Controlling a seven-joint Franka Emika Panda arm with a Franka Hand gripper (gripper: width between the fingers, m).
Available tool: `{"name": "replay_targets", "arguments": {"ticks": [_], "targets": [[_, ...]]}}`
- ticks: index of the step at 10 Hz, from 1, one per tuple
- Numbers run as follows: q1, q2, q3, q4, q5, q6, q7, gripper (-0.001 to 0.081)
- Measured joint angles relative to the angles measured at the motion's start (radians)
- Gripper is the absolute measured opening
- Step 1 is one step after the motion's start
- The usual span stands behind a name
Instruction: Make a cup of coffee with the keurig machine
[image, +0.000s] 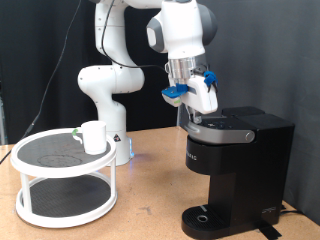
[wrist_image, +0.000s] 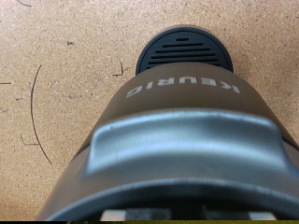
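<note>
- the gripper (image: 197, 108) hangs just above the closed lid of the keurig machine (image: 235, 170), at the exterior view's right; i cannot tell whether its fingertips are apart or together.
- the wrist view shows the fingertips at its bottom edge, the machine's lid, its lettering and the round drip base (wrist_image: 184, 51).
- the cup (image: 93, 137) stands on the top tier of a white rack (image: 62, 170), well apart at the left.
- the machine's right edge is in view in the exterior view.

Non-task items in view

A white two-tier rack (image: 62, 172) with dark mesh shelves stands on the light particleboard desk (image: 150, 190) at the exterior view's left. A black curtain (image: 40, 50) hangs behind. Dark curved marks (wrist_image: 34, 112) show on the desk surface.
</note>
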Motion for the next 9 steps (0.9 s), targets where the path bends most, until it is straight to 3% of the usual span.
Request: {"name": "replay_targets", "arguments": {"ticks": [5, 7, 9], "targets": [[0.0, -0.002, 0.001, -0.031, 0.001, 0.058, -0.014, 0.0], [0.004, -0.002, 0.001, -0.036, 0.089, 0.088, -0.076, 0.0], [0.005, -0.016, 0.0, -0.027, 0.255, 0.077, -0.183, 0.0]]}}
